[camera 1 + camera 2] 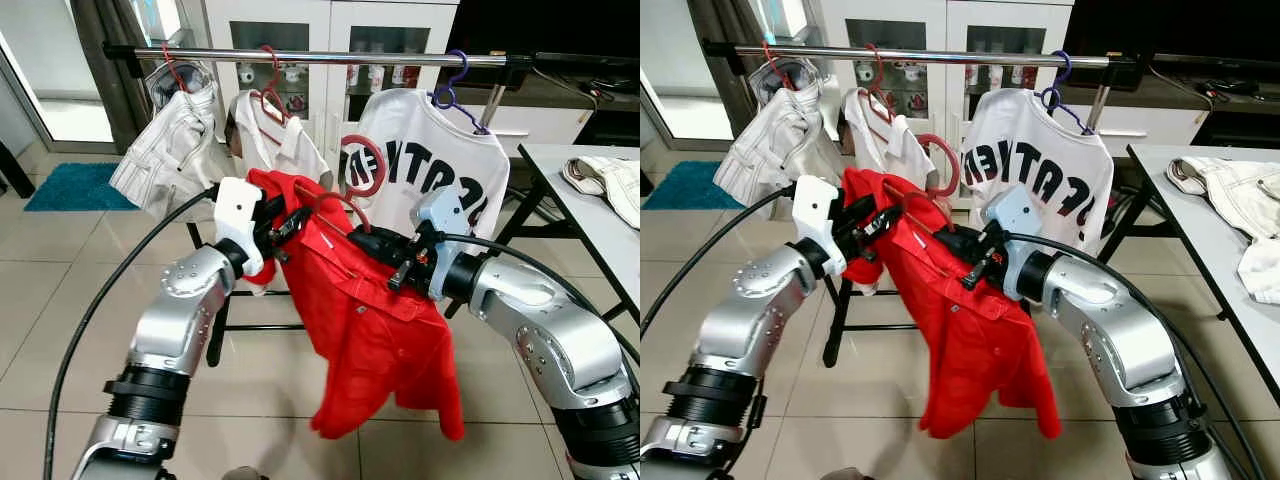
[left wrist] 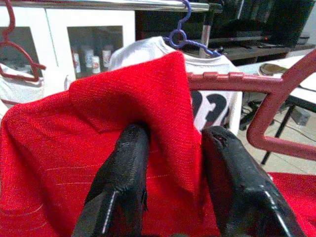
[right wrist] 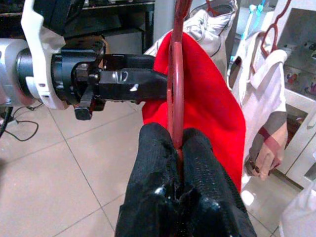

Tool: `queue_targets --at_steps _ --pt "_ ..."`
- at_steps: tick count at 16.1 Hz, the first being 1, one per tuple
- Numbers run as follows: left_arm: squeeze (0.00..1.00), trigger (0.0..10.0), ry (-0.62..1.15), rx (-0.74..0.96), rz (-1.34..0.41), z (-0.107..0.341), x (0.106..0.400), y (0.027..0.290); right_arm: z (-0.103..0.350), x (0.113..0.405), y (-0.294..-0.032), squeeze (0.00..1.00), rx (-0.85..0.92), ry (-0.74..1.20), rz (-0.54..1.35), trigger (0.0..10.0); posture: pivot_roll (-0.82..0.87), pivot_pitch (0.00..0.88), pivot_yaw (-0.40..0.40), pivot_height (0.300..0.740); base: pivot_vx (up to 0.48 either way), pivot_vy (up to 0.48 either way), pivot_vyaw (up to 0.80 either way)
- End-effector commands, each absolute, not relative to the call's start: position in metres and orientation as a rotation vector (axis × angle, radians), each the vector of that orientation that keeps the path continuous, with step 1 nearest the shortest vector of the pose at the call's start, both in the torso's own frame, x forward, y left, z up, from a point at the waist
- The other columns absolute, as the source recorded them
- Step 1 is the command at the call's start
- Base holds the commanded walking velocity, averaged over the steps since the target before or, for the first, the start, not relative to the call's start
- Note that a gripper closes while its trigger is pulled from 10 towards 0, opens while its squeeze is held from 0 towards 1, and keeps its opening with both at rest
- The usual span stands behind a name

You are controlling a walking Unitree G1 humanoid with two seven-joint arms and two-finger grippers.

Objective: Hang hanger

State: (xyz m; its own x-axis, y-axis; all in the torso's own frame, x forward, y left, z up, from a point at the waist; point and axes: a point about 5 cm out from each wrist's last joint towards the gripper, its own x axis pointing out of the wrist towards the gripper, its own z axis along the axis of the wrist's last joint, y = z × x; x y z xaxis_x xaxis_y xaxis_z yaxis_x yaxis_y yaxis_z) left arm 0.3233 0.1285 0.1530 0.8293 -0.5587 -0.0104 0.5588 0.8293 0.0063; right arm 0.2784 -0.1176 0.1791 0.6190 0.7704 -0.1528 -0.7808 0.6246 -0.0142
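Note:
A red shirt [image 1: 370,330] drapes over a red plastic hanger whose hook [image 1: 381,170] rises in front of the clothes rail [image 1: 330,58], below the bar. My left gripper [image 1: 290,225] is open around the shirt's shoulder fabric; the left wrist view has a fold of red cloth [image 2: 168,123] lying between both parted black fingers [image 2: 123,182]. My right gripper [image 1: 365,243] is shut on the hanger's thin red arm [image 3: 176,74], close beside the left gripper. The shirt hangs free between both arms.
On the rail hang a white striped garment [image 1: 175,150], a white shirt on a red hanger [image 1: 285,140] and a white lettered T-shirt on a blue hanger [image 1: 430,165]. A grey table [image 1: 590,230] with white clothing [image 1: 610,185] stands to the right. A blue rug [image 1: 70,185] lies far left.

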Motion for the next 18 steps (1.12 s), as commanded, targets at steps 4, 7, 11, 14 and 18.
queue_targets --at_steps 4,7,11,14,18 --pt "0.00 0.0 -0.008 0.028 -0.566 0.154 0.325 0.126 0.186 0.277 -0.117 0.00 -0.082 0.111 0.891 10.0 0.01 0.000 0.029 0.740 0.000 0.000 0.00" --pt "0.00 0.0 -0.007 -0.014 -0.528 0.152 0.325 0.125 0.185 0.277 -0.117 0.00 -0.079 0.115 0.884 10.0 0.00 0.000 0.033 0.740 0.000 0.000 0.00" --pt "0.00 0.0 -0.023 -0.041 -0.546 0.152 0.320 0.118 0.180 0.276 -0.122 0.00 -0.085 0.145 0.853 10.0 0.00 0.000 0.040 0.740 0.000 0.000 0.00" --pt "0.00 0.0 -0.093 -0.027 -0.499 0.162 0.317 0.124 0.169 0.278 -0.127 0.00 -0.081 0.215 0.792 10.0 -0.01 0.000 0.041 0.740 0.000 0.000 0.00" --pt "0.00 0.0 -0.184 0.052 -0.475 0.179 0.313 0.132 0.145 0.284 -0.145 0.00 -0.126 0.359 0.644 10.0 0.00 0.000 0.032 0.740 0.000 0.000 0.00"
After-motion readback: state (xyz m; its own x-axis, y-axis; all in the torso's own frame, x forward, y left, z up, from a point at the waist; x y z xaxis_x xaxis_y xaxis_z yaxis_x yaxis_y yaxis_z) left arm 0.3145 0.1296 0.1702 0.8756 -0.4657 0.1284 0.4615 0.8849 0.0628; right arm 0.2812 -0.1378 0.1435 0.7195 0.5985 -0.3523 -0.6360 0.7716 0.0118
